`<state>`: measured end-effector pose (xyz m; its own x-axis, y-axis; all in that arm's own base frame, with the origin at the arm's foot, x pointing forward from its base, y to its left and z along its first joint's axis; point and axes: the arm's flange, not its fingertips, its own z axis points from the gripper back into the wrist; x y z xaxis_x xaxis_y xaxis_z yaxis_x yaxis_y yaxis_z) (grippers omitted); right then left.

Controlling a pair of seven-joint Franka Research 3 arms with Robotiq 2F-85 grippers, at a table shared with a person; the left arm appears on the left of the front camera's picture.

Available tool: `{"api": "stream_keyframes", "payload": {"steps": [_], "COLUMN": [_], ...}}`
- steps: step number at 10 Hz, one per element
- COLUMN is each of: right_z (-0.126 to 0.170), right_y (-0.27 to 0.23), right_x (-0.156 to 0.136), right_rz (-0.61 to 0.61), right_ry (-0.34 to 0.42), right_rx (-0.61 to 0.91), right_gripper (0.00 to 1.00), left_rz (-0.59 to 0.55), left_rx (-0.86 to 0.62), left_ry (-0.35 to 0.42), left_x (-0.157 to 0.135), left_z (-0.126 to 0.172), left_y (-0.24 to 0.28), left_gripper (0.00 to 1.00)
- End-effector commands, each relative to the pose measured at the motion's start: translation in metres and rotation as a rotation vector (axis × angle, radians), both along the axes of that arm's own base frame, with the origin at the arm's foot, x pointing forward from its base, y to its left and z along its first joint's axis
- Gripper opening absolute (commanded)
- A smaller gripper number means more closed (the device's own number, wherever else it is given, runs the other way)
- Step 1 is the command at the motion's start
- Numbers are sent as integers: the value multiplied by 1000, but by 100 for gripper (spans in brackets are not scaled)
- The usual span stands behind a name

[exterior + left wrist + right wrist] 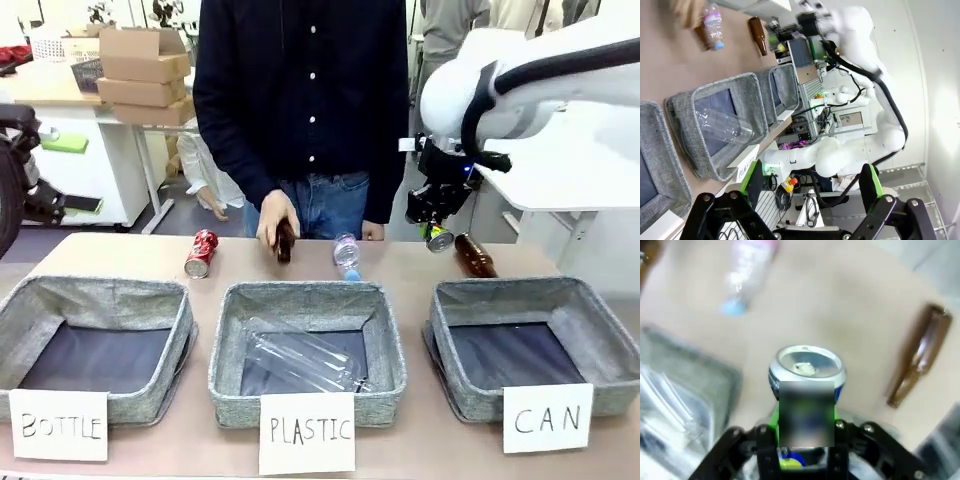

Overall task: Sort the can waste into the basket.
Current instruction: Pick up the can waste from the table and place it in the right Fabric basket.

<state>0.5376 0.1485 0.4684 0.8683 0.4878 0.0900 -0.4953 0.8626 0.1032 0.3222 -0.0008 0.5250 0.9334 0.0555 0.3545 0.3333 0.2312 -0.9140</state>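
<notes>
Though well apart, two cans [201,252] [438,238], three baskets [100,288] [305,292] [510,288].

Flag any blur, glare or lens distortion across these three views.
Front view: sharp and evenly lit, the CAN card legible. Left wrist view: rolled sideways, wide-angle bending of the middle basket, white wall at right washed out. Right wrist view: motion-smeared brown bottle and plastic bottle; the blue can is crisper on top.

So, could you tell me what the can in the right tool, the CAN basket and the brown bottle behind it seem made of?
Can: metal, likely aluminium, by its shiny silvery top; printed blue side. Basket: matte grey woven fabric, with a dark smooth lining. Bottle: probably glass, glossy and brown; tinted plastic can't be ruled out.
</notes>
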Motion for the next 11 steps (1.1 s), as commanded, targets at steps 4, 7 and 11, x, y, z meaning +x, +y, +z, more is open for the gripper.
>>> {"api": "stream_keyframes", "payload": {"steps": [4,7,11], "right_z": [5,-16,-16], "right_y": [-99,-114,-116], "right_x": [-150,-166,-158], "right_rz": [313,269,267], "right_ry": [31,36,29], "right_rx": [111,193,201], "right_gripper": [0,0,0], "left_rz": [-5,-5,-5], "left_rx": [-22,-22,-22], "left_ry": [-24,-24,-24], "left_x": [1,1,1], "left_z": [1,1,1], "left_y": [-2,-2,-2], "left_gripper": [100,100,100]}}
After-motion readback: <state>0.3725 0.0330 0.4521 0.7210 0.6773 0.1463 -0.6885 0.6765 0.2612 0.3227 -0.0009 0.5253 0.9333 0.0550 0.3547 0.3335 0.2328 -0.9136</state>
